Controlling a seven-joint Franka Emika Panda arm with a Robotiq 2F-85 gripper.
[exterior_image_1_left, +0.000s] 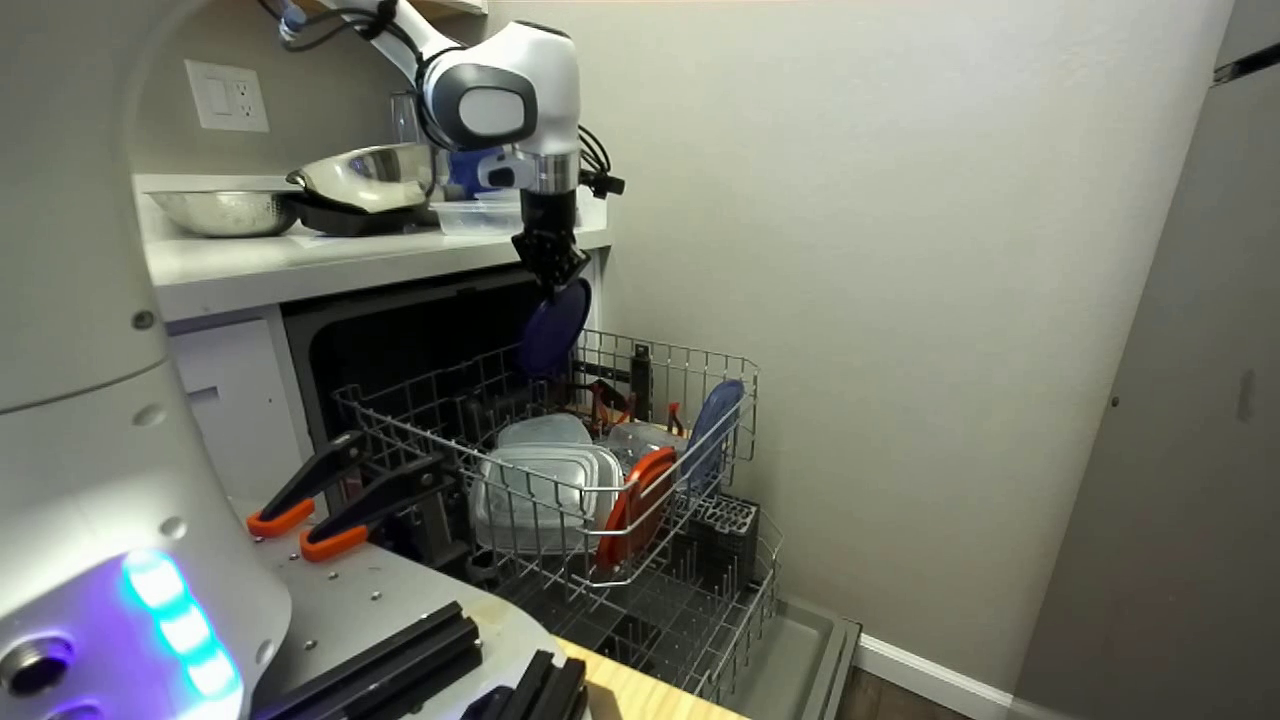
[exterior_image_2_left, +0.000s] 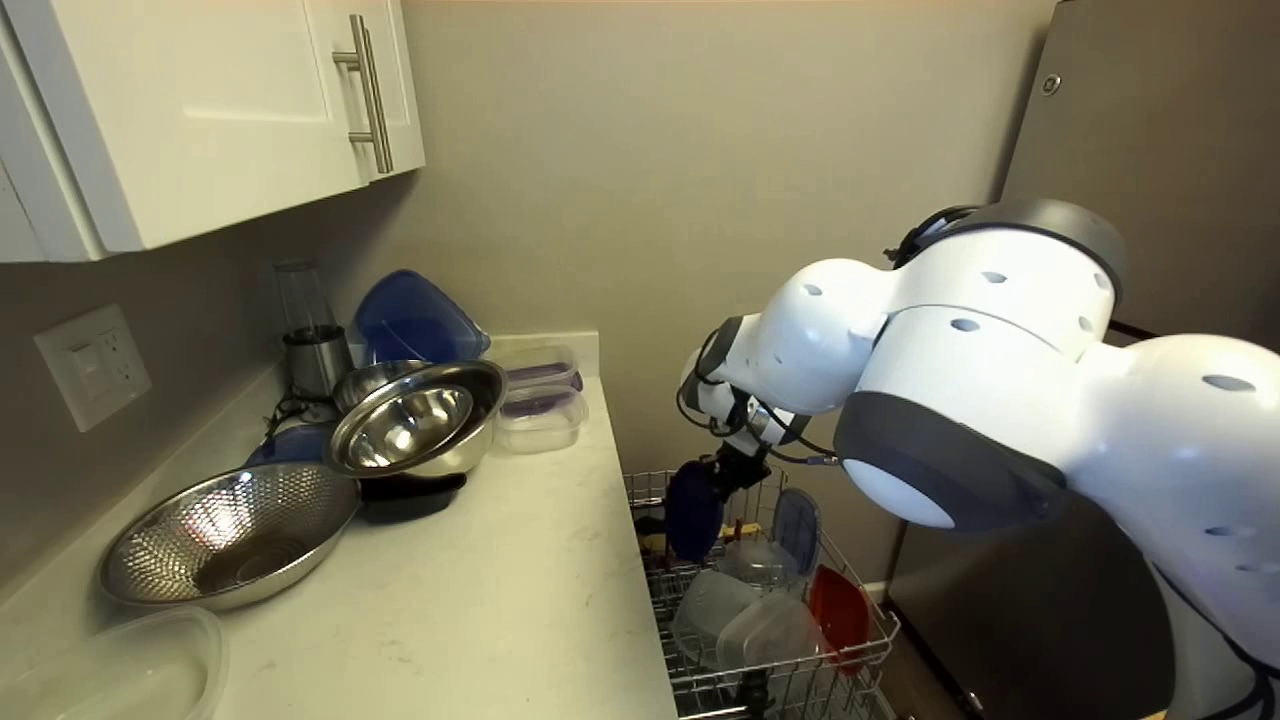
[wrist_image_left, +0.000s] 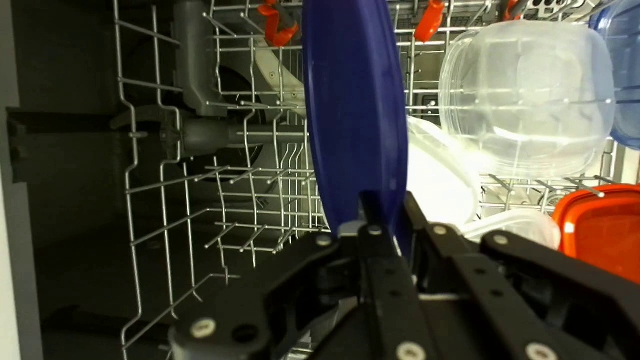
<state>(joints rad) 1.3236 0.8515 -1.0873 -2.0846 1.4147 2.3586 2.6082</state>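
Observation:
My gripper (wrist_image_left: 390, 205) is shut on the edge of a dark blue round lid (wrist_image_left: 355, 110). The lid hangs down roughly upright from the fingers, and also shows in both exterior views (exterior_image_1_left: 553, 330) (exterior_image_2_left: 693, 512). It is over the pulled-out upper dishwasher rack (exterior_image_1_left: 440, 440). Its lower edge overlaps the rack wires; I cannot tell whether it touches them. In the rack are clear containers (wrist_image_left: 530, 100), an orange-red lid (wrist_image_left: 605, 235) and a lighter blue lid (exterior_image_1_left: 714, 430). A bright white-looking container (wrist_image_left: 435, 175) is partly hidden behind the dark blue lid.
The counter (exterior_image_2_left: 520, 580) beside the rack bears a colander (exterior_image_2_left: 240, 540), metal bowls (exterior_image_2_left: 420, 420) and clear containers (exterior_image_2_left: 540, 420). The lower rack (exterior_image_1_left: 690, 620) is pulled out below. Orange-tipped clamps (exterior_image_1_left: 335, 540) stick up by the robot base. A wall (exterior_image_1_left: 900, 300) stands behind.

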